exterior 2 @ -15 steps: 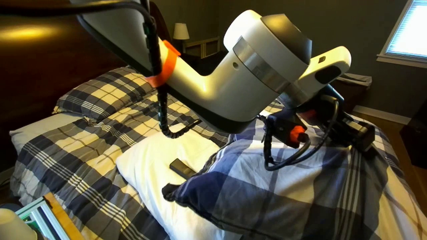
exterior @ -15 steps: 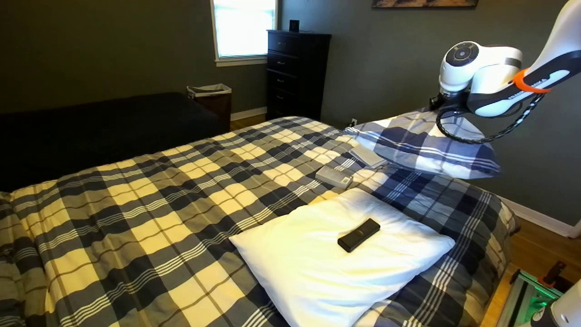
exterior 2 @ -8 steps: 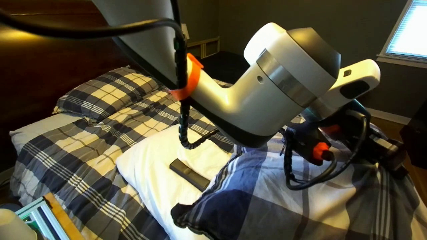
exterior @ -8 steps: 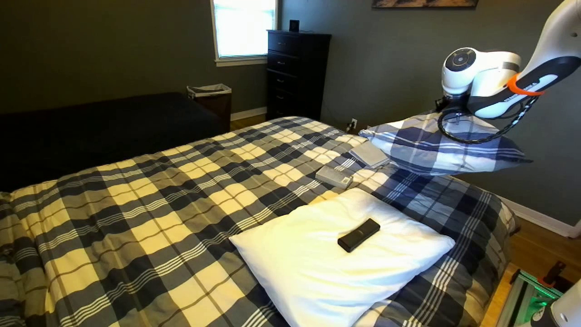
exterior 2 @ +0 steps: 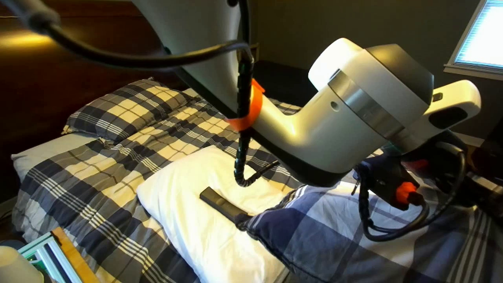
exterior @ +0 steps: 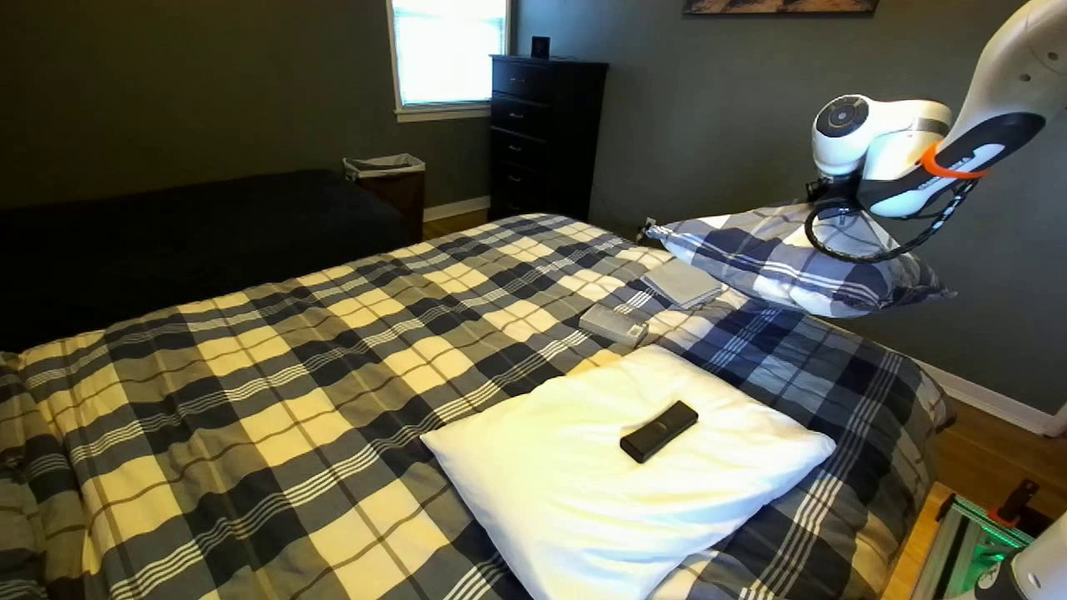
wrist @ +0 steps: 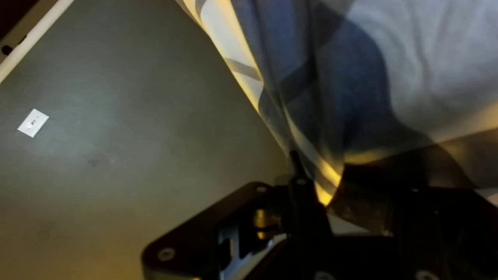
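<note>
While the jaws pinch a bunched part of the plaid pillow, a black object lies on the white pillow near a gray box.

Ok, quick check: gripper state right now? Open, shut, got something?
Gripper: closed, holding the plaid pillow by a bunched-up fold.
</note>
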{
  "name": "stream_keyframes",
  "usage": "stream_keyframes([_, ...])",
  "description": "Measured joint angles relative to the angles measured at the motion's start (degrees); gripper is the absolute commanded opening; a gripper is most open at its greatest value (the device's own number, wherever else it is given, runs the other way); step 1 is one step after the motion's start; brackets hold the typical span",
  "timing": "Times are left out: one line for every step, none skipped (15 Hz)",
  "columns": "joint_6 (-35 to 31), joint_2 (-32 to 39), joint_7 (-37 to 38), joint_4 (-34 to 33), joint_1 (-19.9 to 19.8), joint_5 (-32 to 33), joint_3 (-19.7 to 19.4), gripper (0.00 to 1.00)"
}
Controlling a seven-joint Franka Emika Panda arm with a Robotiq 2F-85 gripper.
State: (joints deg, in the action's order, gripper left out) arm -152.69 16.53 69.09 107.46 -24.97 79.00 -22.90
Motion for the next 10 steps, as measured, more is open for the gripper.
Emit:
stream_keyframes([-0.03,0.47,0.11,-0.56,-0.1,0.08,-0.14,0.01])
stream_keyframes([-0.04,0.93,0.24,-1.02,-0.2,0.2,-0.23,0.01])
stream_keyframes([-0.04,1.36,0.39,-1.37,-0.28,0.34,-0.31,0.01])
stream_keyframes([-0.04,1.84,0.59,-1.78,-0.33,0.59,-0.43,0.01])
stream_keyframes([-0.04,2.31,0.83,-2.19,-0.38,0.96,-0.53,0.01])
stream_keyframes([-0.05,2.77,1.21,-2.56,-0.42,1.43,-0.67,0.01])
stream_keyframes([-0.09,3.18,1.58,-2.91,-0.47,1.97,-0.79,0.01])
stream_keyframes([-0.17,3.55,1.84,-3.3,-0.48,2.57,-0.94,0.01])
stream_keyframes([-0.27,3.92,2.05,-3.71,-0.49,3.13,-1.07,0.01])
stream_keyframes([-0.35,4.29,2.31,-4.04,-0.49,3.68,-1.16,0.01])
